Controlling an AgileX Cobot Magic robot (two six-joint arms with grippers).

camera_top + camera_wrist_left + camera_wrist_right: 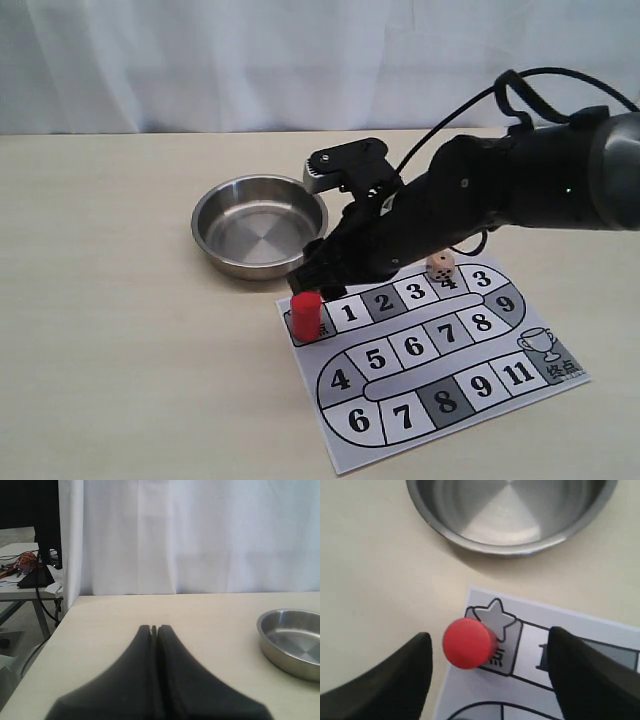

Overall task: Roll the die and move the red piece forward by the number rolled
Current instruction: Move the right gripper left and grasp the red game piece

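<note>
Glossy red piece (pixel 468 643), cylindrical, upright on star square (pixel 511 647) — right claw (pixel 487 633) spread either side, clear; left claw (pixel 154 629) pressed together.

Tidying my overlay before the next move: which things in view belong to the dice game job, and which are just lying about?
Job: die, red piece, numbered board.
Lying about: steel bowl, cables on the side desk.
</note>
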